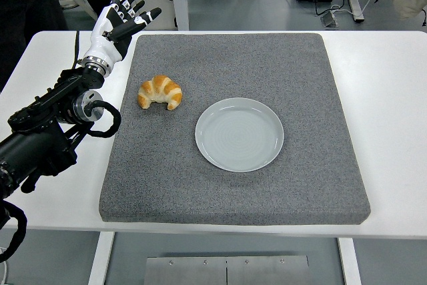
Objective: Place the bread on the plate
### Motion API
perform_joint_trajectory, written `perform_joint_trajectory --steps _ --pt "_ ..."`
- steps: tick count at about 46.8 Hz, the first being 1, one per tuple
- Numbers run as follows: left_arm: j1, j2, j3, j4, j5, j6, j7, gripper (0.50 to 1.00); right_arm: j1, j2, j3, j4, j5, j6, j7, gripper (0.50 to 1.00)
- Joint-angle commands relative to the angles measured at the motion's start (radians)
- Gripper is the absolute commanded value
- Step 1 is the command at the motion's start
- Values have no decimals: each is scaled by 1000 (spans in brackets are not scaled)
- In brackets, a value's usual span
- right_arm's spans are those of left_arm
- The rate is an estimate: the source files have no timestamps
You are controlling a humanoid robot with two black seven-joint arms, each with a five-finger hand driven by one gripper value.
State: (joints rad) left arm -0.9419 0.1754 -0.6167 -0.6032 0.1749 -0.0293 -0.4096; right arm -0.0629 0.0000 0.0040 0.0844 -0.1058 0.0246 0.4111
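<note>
A croissant [160, 92] lies on a grey mat [233, 178] that covers most of the white bench [393, 98]. It sits in the mat's left half, towards the far side, up and to the left of the plate [239, 134] and clearly apart from it, with bare mat between the two. The croissant's long axis runs roughly left to right across the view, dipping slightly towards the right. Its arched back faces the far edge of the bench, and both tips curl towards the near edge, so the hollow of the crescent opens towards the robot.

The pale, round plate rests flat near the middle of the mat with nothing on it.

The left hand [119, 23] hangs over the far left corner of the mat, beyond and to the left of the croissant. Its fingers [137, 17] are spread and extended, pointing up and to the right; it grips nothing and touches neither croissant nor plate. Its black arm [47, 131] comes in from the left edge over the bench.
</note>
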Motion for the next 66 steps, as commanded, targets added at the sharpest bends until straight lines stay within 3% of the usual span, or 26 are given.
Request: perform_joint_trajectory --steps 1,66 --pt "0 0 2 0 2 0 0 968 0 0 -1 0 0 0 0 1000" --pt "-8 -7 0 -15 -8 0 17 966 6 0 -1 0 0 -2 0 1000"
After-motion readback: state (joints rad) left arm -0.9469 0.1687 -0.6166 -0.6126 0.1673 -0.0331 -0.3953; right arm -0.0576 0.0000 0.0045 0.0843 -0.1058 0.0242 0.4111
